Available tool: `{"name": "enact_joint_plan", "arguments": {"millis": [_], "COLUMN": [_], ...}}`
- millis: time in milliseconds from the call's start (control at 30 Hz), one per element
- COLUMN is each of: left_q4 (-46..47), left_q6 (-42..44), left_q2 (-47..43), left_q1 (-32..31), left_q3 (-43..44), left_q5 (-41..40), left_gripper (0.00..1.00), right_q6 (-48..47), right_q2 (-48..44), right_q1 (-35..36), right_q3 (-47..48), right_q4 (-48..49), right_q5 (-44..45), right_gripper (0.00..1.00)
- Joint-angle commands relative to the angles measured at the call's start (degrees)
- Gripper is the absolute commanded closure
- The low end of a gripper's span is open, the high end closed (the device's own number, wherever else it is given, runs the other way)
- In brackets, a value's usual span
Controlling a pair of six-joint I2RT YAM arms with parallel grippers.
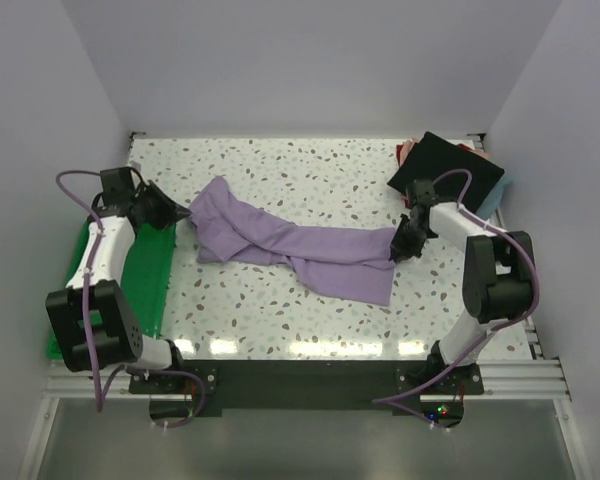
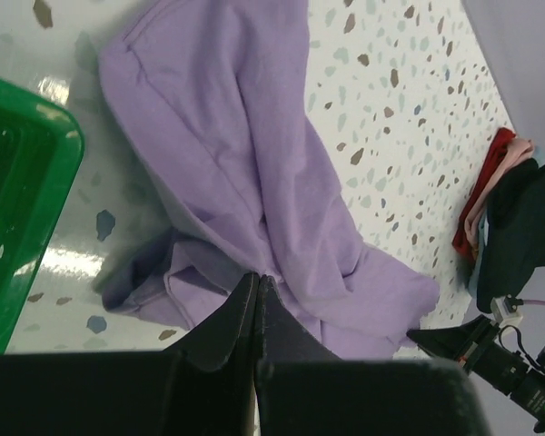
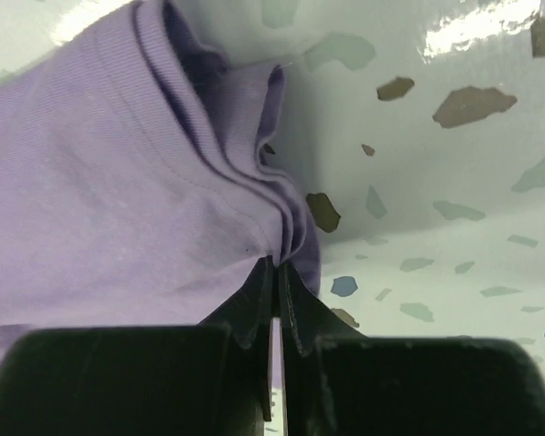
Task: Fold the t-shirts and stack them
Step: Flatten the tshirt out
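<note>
Pinching lavender t-shirt [image 1: 300, 245] at opposite ends, right hand [image 3: 277, 265] clamped closed, left hand [image 2: 257, 283] apparently likewise

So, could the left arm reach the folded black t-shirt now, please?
Probably not: the black t-shirt lies in the far right corner, and the left pincer is shut on the lavender t-shirt.

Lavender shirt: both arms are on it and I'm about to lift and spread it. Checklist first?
1. Left gripper shut on the lavender shirt: ok.
2. Right gripper shut on the shirt's edge: ok.
3. Shirt lying flat: not ok, twisted and bunched.
4. Matching corners gripped: cannot tell.
5. Shirt apart from the folded stack: ok.
6. Shirt apart from the green tray: ok.
</note>
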Motion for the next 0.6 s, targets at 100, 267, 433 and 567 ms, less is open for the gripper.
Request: {"name": "enact_joint_plan", "arguments": {"millis": [100,267,433,567], "left_q4": [2.08,3.48,9.53,7.80], "left_q6": [-3.72,-10.32,-20.33,-22.11], "left_q2": [7.25,12.62,12.02,7.72], "left_q1": [0.76,2.96,9.19,14.11], "left_q3": [18.01,35.35,40.66,39.25], "left_q5": [3.56,5.85,10.23,11.39], "left_gripper": [1.00,1.00,1.00,1.00], "right_q6": [-2.75,-3.54,-3.63,-1.44], "right_q2": [-1.10,-2.41,-5.83,-12.77], "right_q1": [-0.90,-4.14,-4.59,-4.59], "right_q3": [17.94,33.61,43.12,40.33], "right_q4": [-9.79,-17.29,-21.95,-21.96], "right_q5": [1.29,-0.38,-0.12,-0.47], "right_gripper": [1.00,1.00,1.00,1.00]}}
